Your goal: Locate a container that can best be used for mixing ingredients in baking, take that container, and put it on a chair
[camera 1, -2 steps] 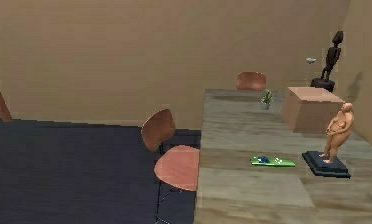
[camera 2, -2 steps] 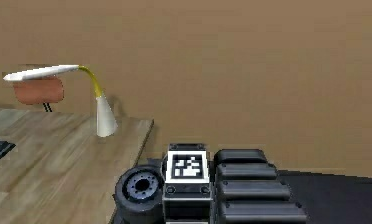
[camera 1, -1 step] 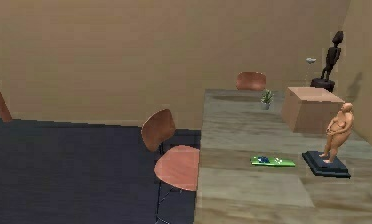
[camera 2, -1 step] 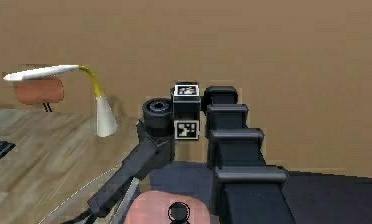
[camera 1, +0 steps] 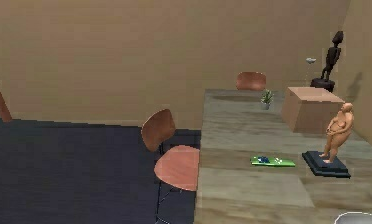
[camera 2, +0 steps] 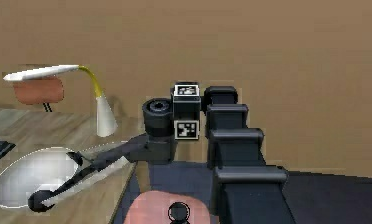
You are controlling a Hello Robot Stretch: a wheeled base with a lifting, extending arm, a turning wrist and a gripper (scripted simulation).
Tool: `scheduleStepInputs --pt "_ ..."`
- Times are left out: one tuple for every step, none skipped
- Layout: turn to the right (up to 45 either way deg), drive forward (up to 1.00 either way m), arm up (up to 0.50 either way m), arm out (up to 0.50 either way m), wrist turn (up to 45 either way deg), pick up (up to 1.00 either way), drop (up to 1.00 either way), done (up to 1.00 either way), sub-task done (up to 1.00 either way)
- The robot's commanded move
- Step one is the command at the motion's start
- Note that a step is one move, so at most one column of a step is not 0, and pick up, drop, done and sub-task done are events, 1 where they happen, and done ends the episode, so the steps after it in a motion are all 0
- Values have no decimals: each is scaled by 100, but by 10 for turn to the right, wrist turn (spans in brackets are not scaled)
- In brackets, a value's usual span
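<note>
A long bench (camera 1: 234,130) of pale grey-brown planked wood runs along the forward view's right, in a room with plain tan walls (camera 1: 114,50) and a dark blue floor (camera 1: 64,170). A chair (camera 1: 174,152) with a rounded reddish-brown seat and back stands at its near side, and a second chair (camera 1: 251,80) at the far end. The bench carries a tan box (camera 1: 312,108) with a slender dark statue (camera 1: 329,60) behind it, an orange figurine (camera 1: 337,132) on a dark base, a small potted plant (camera 1: 266,98) and a flat green thing (camera 1: 272,160).

In the arm side view a round, glossy white bowl (camera 2: 24,170) sits on the bench near a white lamp (camera 2: 102,115) with a yellow neck. The gripper (camera 2: 54,190) shows against the bowl. Its thin dark fingers (camera 2: 104,160) cross the rim, and I cannot tell whether they are grasping it or released.
</note>
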Motion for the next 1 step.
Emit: scheduleStepInputs --pt "0 0 0 0 450 0 0 0 0"
